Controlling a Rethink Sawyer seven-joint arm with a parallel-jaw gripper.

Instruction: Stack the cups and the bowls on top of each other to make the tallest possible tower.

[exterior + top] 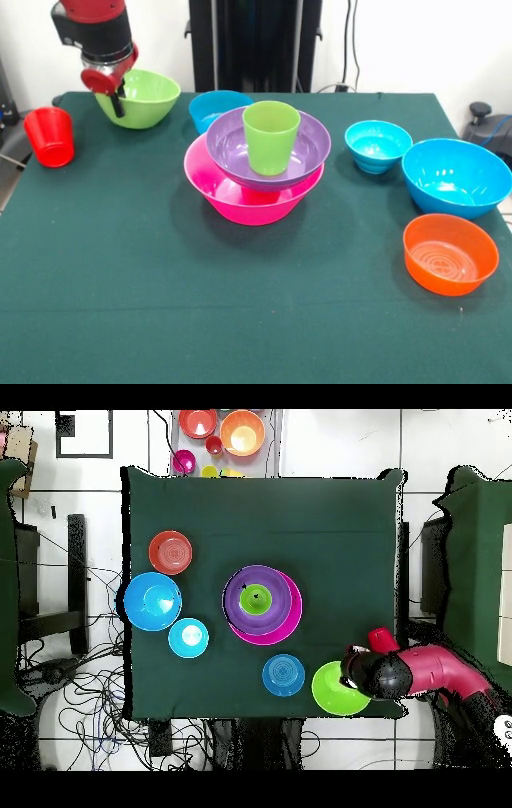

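Observation:
The tower stands mid-table: a wide hot pink bowl [240, 200] with a purple bowl [228, 144] sitting high in it and a lime green cup [270, 136] upright in the purple bowl. Something crimson shows under the purple bowl. From overhead the tower [285, 622] carries the green cup [256, 598]. My gripper [118, 100] is at the far left corner, shut on the near rim of the lime green bowl [148, 98], which tilts slightly; both show overhead, gripper [352, 676] and bowl [335, 690]. The red-orange cup [50, 136] lies on its side to its left.
One small cyan bowl [216, 108] sits just behind the tower and another [378, 146] to its right. The large blue bowl [456, 178] and the orange bowl [450, 254] sit near the right edge. The black pedestal [254, 44] stands behind the table. A shelf with spare bowls [242, 432] lies off the table's near edge.

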